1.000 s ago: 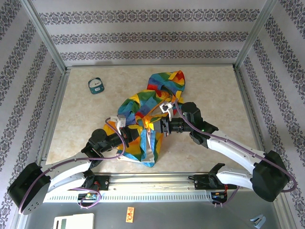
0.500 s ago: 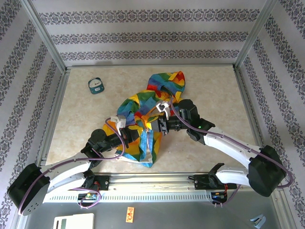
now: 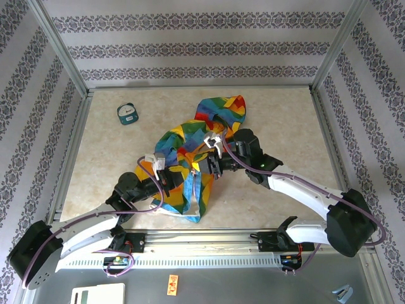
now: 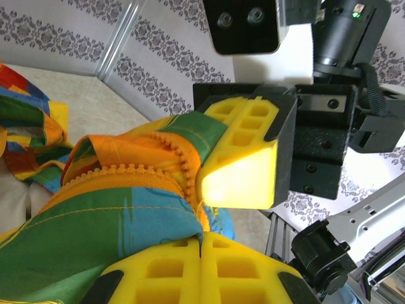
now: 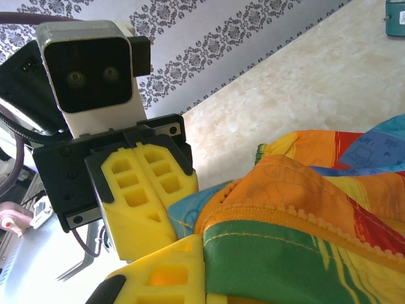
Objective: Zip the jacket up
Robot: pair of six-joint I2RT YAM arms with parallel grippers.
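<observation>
The rainbow patchwork jacket [image 3: 190, 142] lies crumpled mid-table. My left gripper [image 3: 172, 179] grips its near-left part and my right gripper [image 3: 212, 166] grips it from the right; the two sit close together. In the left wrist view my left gripper [image 4: 202, 244] is shut, pinching blue-green fabric [image 4: 95, 215] just under the orange zipper teeth [image 4: 126, 174], with the right gripper's yellow fingers [image 4: 243, 155] right behind. In the right wrist view my right gripper [image 5: 205, 278] is shut on the green hem below the zipper teeth [image 5: 304, 218]; the left gripper's fingers [image 5: 142, 190] almost touch it.
A small round teal gadget [image 3: 127, 113] sits at the back left of the beige table [image 3: 285, 126]. Metal frame posts and patterned walls enclose the table. Bare surface lies right of and behind the jacket.
My right gripper has moved left toward the left gripper, carrying the jacket's edge with it. The left gripper has shifted slightly, and the fabric between the two has bunched.
</observation>
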